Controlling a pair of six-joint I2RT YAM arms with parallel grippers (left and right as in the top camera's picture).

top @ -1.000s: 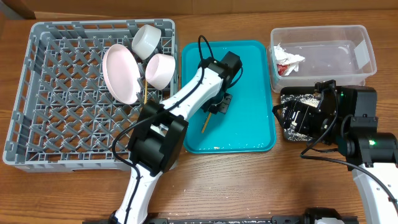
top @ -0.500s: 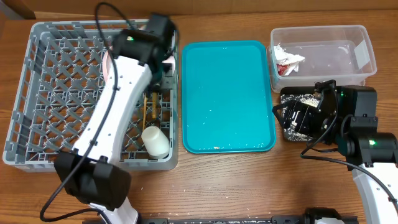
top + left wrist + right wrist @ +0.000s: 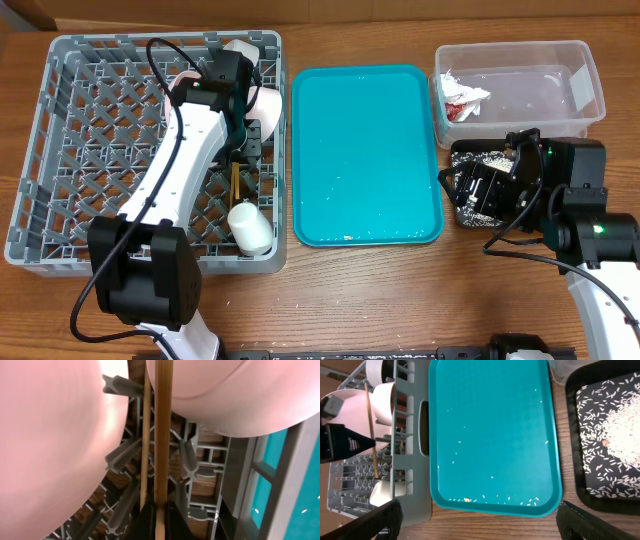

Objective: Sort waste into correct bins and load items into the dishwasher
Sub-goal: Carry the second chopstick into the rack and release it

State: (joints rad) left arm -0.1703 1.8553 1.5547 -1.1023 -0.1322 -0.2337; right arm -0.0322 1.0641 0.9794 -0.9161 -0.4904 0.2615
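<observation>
Nearly done: wrapper (image 3: 462,98) in the clear tub (image 3: 560,60), rice (image 3: 620,435) in the black tray (image 3: 592,487), cup (image 3: 250,227) at the rack's (image 3: 100,170) 4 o'clock, left end effector (image 3: 160,510) clenched on a chopstick (image 3: 162,435) at its 3 o'clock, right end effector (image 3: 482,520) released, stray grains (image 3: 527,503) on the teal tray (image 3: 365,130)

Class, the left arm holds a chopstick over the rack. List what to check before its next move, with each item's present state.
1. Left gripper shut on chopstick: ok.
2. Chopstick above rack, between plate and bowl: ok.
3. Second chopstick in rack: ok.
4. Right gripper open, away from rack: ok.
5. Teal tray free of rice: not ok, grains remain.
6. Chopstick's tip seated in grid: cannot tell.
</observation>
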